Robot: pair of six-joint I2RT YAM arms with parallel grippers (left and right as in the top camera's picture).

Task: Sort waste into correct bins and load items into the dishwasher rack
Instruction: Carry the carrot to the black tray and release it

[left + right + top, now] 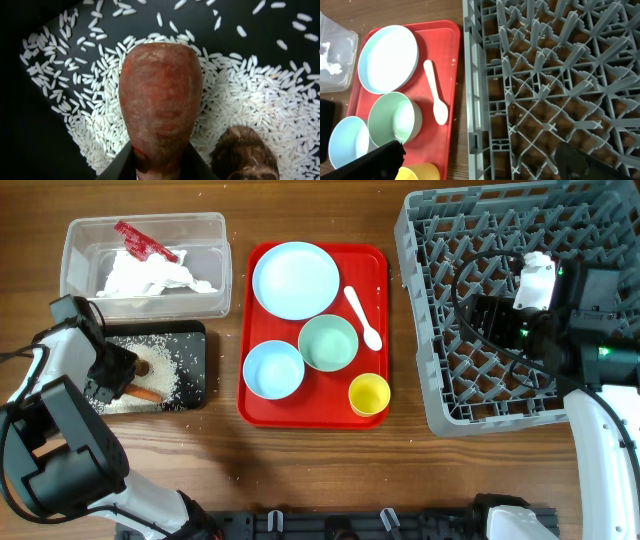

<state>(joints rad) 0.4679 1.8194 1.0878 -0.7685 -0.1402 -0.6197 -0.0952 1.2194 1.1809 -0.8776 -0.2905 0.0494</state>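
Left tool [112, 372] clenched on carrot stick [160, 100], over rice [245, 100] in black tray [196, 332], 9 o'clock on desk [300, 470]. Right tool [485, 167] released, fingers spread, above rack [545, 75] at 3 o'clock.

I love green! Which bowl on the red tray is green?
The pale green bowl, beside the white spoon and yellow cup. The other bowl, nearer the black tray, is light blue.

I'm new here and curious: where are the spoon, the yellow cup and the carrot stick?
white spoon [358, 310]: overhead view, middle of its handle.
yellow cup [369, 394]: overhead view, inside bottom.
carrot stick [160, 95]: left wrist view, middle of its rounded end.
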